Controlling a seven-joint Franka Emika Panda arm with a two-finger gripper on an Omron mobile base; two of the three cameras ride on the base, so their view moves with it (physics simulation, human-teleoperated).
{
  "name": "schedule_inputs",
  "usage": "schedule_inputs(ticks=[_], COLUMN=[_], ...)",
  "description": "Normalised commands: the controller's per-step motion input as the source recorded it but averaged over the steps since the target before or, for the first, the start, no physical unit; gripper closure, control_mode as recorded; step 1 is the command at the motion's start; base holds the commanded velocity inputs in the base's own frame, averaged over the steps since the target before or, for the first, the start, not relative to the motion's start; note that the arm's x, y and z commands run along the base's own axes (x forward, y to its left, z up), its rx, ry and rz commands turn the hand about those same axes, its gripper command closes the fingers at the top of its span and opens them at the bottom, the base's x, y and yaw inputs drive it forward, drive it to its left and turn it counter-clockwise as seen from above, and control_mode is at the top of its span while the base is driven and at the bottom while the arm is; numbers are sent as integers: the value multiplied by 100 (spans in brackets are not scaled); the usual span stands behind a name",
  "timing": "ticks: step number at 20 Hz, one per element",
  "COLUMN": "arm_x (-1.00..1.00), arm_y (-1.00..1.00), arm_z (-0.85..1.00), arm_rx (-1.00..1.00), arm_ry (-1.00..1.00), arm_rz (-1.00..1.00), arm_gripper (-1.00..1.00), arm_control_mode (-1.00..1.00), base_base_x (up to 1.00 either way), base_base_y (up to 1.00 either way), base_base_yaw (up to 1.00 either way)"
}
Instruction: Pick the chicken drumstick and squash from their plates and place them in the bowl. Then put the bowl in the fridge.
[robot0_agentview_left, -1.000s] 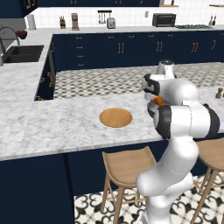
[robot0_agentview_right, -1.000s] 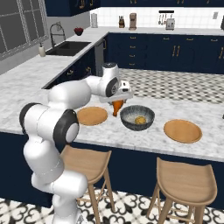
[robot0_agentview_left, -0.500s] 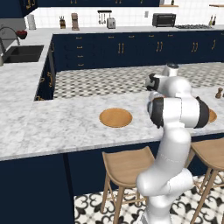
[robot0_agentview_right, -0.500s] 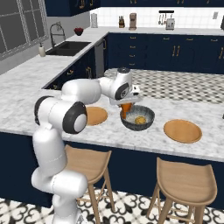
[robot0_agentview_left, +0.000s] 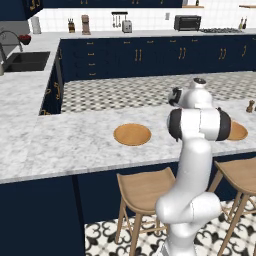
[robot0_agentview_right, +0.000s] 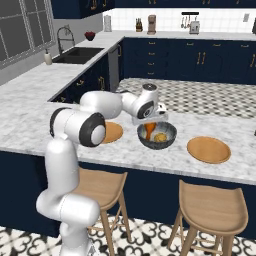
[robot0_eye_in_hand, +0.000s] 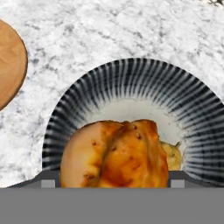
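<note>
Gripping the drumstick (robot0_agentview_right: 150, 130), the tool (robot0_agentview_right: 150, 126) hangs over the bowl (robot0_agentview_right: 167, 141) with the meat lowered past the rim, narrow end down. In the hand view the drumstick (robot0_eye_in_hand: 115, 154) swells between the tool's two tips, which are pressed to its sides; their gap is as wide as the meat. The squash (robot0_agentview_right: 160, 137) lies inside the bowl (robot0_eye_in_hand: 131, 83), just beside the drumstick; in the hand view the squash (robot0_eye_in_hand: 172, 156) peeks out as a yellow sliver at the drumstick's right, mostly covered. Whether the drumstick touches the bowl's floor or the squash I cannot tell.

From the left base view the arm's own bulk hides the bowl and tool. One wooden plate (robot0_agentview_left: 132, 134) sits bare on the bench (robot0_agentview_left: 75, 135); the other plate (robot0_agentview_left: 236, 131) is half hidden behind the arm. In the right base view the left plate (robot0_agentview_right: 113, 132) is partly covered by the arm's elbow, and the right plate (robot0_agentview_right: 208, 149) lies clear, near the bowl but apart from it.

Grey-white marble covers the bench. Wooden stools (robot0_agentview_right: 212, 207) stand under its near edge on patterned floor tiles. Navy cabinets (robot0_agentview_right: 165, 60) with brass handles line the far wall, and a sink (robot0_agentview_right: 81, 54) is set in the side counter.
</note>
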Motion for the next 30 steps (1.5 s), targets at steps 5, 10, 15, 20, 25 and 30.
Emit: schedule_inputs(ticks=[5,10,15,20,25,30], arm_x=[22,29,2,-34,-36,0], arm_y=[-9,-14,0,21,60,47], arm_z=[-54,-13,0,4,19,13], arm_rx=[0,0,0,0,0,-7], arm_ry=[0,0,-3,-12,-1,14], arm_rz=[2,3,0,0,-11,-15], arm_gripper=[-100,-100,-100,-100,-100,-100], arm_control_mode=[-100,-100,-100,-100,-100,-100], base_base_x=[0,0,0,0,0,0], base_base_y=[0,0,0,0,0,0], base_base_yaw=[0,0,0,0,0,0])
